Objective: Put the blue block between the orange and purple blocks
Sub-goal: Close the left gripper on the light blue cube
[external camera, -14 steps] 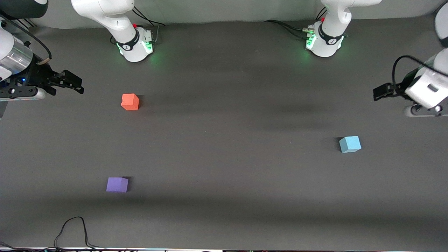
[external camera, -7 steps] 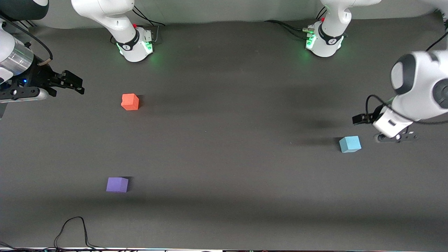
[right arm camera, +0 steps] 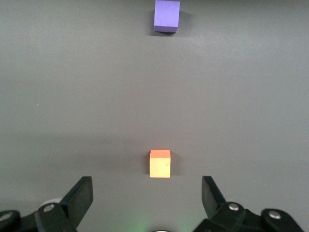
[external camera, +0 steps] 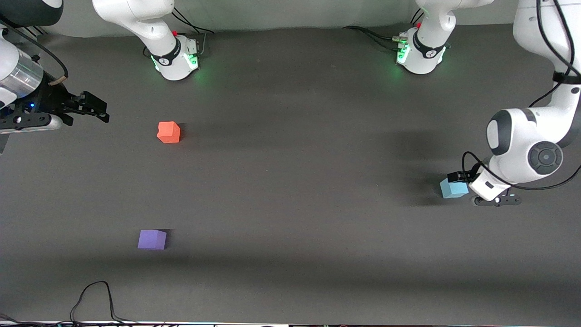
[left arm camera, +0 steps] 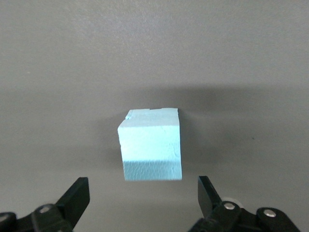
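Item one: small light sky-blue matte cube (external camera: 453,189), resting flat on the dark grey matte table (external camera: 290,204) toward the left arm's end, well apart from the other two cubes. One upper edge shows a small chipped notch in the left wrist view (left arm camera: 150,145).

Item two: small bright orange-red matte cube (external camera: 169,132), on the table toward the right arm's end, farther from the front camera than the purple one.

Item three: small violet-purple matte cube (external camera: 152,240), also toward the right arm's end, nearer the front camera than the orange-red cube. The two stand well apart with bare table between them; the right wrist view shows both in a line, orange-red (right arm camera: 160,164) and purple (right arm camera: 166,16).

Item four: left claw (external camera: 459,178), black, two-fingered, lowered just above the sky-blue cube. Fingers (left arm camera: 77,198) spread wide, one to each side of the cube, not touching it; nothing gripped.

Item five: right claw (external camera: 93,108), black, two-fingered, hanging over the table's edge at the right arm's end, beside the orange-red cube but well apart from it. Fingers (right arm camera: 81,195) spread wide, empty. This arm waits.

Item six: thin black cable (external camera: 93,299), looped on the table at the edge nearest the front camera.
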### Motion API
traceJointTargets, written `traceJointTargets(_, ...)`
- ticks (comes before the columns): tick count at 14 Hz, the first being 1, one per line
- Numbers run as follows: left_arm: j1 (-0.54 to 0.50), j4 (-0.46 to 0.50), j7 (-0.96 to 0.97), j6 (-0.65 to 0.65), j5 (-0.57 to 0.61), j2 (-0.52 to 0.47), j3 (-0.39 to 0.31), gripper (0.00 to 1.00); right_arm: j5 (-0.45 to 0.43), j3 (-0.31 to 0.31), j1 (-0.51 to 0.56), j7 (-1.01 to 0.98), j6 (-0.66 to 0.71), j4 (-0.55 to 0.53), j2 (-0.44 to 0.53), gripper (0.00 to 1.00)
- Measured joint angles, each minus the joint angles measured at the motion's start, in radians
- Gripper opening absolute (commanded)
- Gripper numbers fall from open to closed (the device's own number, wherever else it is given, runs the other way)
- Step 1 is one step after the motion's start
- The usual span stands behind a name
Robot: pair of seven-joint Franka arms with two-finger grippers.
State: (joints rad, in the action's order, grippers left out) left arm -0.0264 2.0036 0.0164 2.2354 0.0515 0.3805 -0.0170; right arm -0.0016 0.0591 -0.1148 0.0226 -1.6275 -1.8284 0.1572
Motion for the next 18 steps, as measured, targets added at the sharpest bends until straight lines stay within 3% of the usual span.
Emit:
traceJointTargets(9,-0.004,-0.029,0.002,0.040,-0.002,0.087,0.000,1.00,0.000,0.002,0.000,-0.004,-0.001,0.000,-0.004,1.00)
traceJointTargets(11,-0.005,-0.030,0.003,0.057,-0.003,0.102,0.000,0.94,0.000,0.002,0.000,-0.005,-0.001,0.000,-0.004,1.00)
traceJointTargets(12,-0.007,-0.031,0.003,0.062,-0.003,0.109,0.000,0.86,0.000,0.003,0.000,-0.005,-0.001,0.000,-0.004,1.00)
traceJointTargets(13,-0.012,-0.033,0.003,0.067,-0.004,0.116,0.000,0.66,0.000,0.003,0.000,-0.006,-0.001,0.000,-0.004,1.00)
traceJointTargets(15,-0.020,-0.037,0.003,0.076,-0.004,0.125,0.000,0.10,0.000,0.003,0.000,-0.006,-0.001,0.000,-0.004,1.00)
traceJointTargets(16,-0.021,-0.038,0.003,0.077,-0.004,0.126,0.000,0.00,0.000,0.003,0.000,-0.007,-0.001,0.000,-0.004,1.00)
traceJointTargets(18,-0.021,-0.040,0.003,0.077,-0.004,0.125,0.001,0.00,0.000,0.003,0.000,-0.010,-0.001,0.000,-0.004,1.00)
